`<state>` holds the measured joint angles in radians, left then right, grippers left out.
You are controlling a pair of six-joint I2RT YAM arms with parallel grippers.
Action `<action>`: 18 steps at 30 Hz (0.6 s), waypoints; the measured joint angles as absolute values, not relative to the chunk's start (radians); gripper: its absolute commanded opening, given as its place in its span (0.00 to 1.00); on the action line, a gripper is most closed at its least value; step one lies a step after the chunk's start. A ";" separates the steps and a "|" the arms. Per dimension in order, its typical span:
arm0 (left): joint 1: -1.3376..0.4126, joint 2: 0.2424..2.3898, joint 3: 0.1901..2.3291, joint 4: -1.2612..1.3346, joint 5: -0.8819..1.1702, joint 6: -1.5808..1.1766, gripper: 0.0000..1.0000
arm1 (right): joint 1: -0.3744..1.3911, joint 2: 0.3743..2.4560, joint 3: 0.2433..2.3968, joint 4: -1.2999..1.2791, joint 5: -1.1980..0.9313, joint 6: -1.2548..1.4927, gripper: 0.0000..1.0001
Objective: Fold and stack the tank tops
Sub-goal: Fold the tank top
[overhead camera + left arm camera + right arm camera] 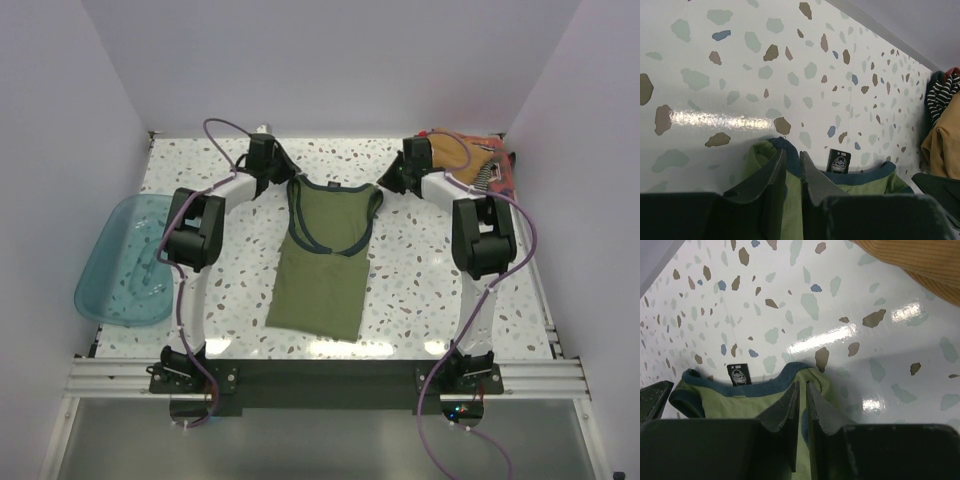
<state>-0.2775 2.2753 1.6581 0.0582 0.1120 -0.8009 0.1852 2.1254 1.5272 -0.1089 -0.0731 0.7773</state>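
My left gripper (791, 167) is slightly open at one shoulder strap of the olive green tank top (322, 262), and my right gripper (802, 399) at the other (the neck label (738, 374) sits between them). The shirt lies flat on the near side of both. The other tank tops (468, 158) are heaped just beyond my right gripper.

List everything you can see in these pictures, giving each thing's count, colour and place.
olive green tank top: one, blue trim, flat mid-table
tan-brown tank top: one, far right corner pile
striped tank top: one, black-and-white, same pile
reddish cloth: one, edge of that pile
tub: one, translucent teal, table's left edge
table: one, white, speckled
left gripper: black, slightly open at one green strap
right gripper: black, slightly open at the other strap
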 measured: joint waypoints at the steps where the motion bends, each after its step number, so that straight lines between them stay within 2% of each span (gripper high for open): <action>1: -0.279 2.275 1.658 0.058 0.112 -0.801 0.28 | 0.185 2.125 1.530 -0.113 -0.070 0.772 0.19; 2: -0.281 2.275 1.658 0.058 0.111 -0.798 0.30 | 0.185 2.125 1.533 -0.112 -0.065 0.760 0.27; 4: -0.282 2.275 1.658 0.058 0.107 -0.796 0.33 | 0.185 2.123 1.533 -0.117 -0.054 0.741 0.31; 18: -0.283 2.260 1.684 -0.066 -0.059 -0.716 0.45 | 0.186 2.104 1.528 -0.175 0.007 0.615 0.36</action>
